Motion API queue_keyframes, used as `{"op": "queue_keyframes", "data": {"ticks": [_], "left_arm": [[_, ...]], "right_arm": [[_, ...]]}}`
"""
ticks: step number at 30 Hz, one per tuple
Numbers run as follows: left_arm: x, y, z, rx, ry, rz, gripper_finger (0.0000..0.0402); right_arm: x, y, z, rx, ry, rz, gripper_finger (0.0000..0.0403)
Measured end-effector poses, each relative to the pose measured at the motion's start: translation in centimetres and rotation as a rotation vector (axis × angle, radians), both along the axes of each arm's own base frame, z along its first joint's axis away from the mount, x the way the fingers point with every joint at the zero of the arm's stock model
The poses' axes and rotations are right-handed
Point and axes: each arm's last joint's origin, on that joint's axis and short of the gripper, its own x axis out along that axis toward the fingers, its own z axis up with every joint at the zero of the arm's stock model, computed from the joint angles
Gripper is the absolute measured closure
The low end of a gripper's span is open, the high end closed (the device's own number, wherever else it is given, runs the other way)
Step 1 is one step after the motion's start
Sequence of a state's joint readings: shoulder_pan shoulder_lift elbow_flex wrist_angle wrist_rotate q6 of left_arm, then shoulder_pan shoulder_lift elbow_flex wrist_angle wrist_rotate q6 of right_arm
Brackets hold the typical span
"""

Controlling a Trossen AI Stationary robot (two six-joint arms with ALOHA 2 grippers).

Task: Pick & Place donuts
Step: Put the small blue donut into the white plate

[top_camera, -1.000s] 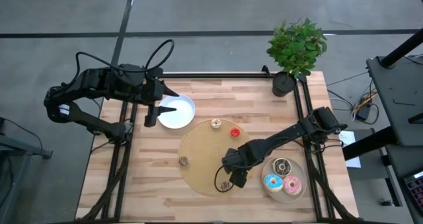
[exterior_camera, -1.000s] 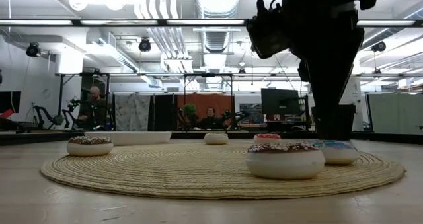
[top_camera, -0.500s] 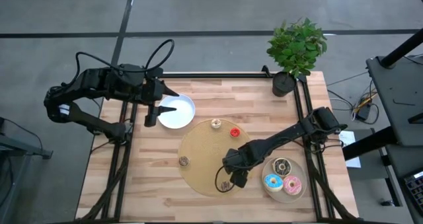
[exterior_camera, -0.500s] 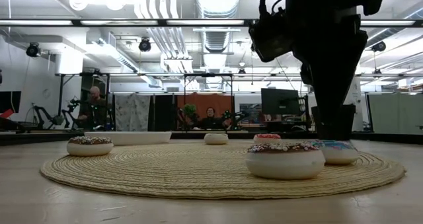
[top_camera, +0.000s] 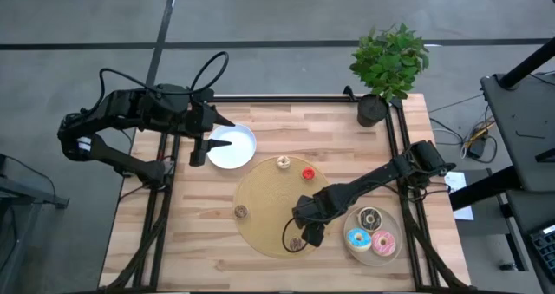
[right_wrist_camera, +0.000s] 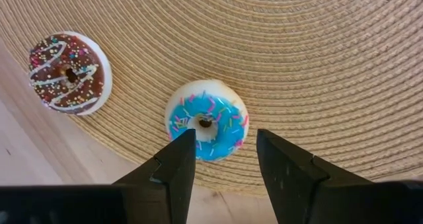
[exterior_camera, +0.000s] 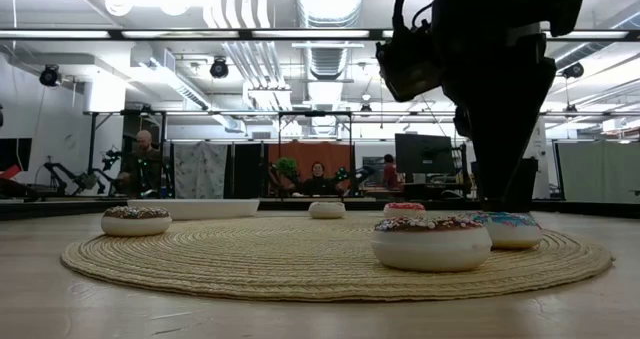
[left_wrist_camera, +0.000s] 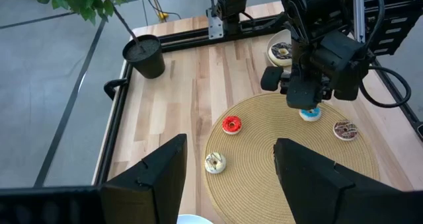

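Note:
On the round woven mat (top_camera: 269,203) lie several small donuts. The blue-iced donut (right_wrist_camera: 206,121) lies flat near the mat's near edge. My right gripper (right_wrist_camera: 225,141) points down over it, open, one finger on each side of its rim. My right gripper (top_camera: 309,229) hides that donut in the high view. A chocolate donut (right_wrist_camera: 69,72) lies beside it at the mat's rim. A red donut (top_camera: 308,173), a pale one (top_camera: 283,162) and a brown one (top_camera: 241,212) lie farther off. My left gripper (left_wrist_camera: 228,184) waits open, raised over the white plate (top_camera: 232,147).
A beige plate (top_camera: 375,253) at the near right holds three larger iced donuts, chocolate (top_camera: 371,218), blue (top_camera: 358,238) and pink (top_camera: 383,241). A potted plant (top_camera: 388,68) stands at the far right corner. Black frame rails run along the table's left and right sides. People sit in the room beyond.

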State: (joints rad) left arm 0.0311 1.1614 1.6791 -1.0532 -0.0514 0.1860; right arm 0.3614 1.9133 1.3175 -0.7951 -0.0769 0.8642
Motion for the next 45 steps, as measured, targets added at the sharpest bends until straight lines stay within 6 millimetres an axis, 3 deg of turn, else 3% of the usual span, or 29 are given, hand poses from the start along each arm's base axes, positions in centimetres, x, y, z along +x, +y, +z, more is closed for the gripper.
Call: {"op": "queue_keyframes", "data": {"ticks": [45], "left_arm": [[0.0, 0.0, 0.0, -0.002, 0.000, -0.003, 0.0203]], "right_arm": [[-0.5, -0.3, -1.5, 0.001, -0.005, 0.010, 0.0253]]}}
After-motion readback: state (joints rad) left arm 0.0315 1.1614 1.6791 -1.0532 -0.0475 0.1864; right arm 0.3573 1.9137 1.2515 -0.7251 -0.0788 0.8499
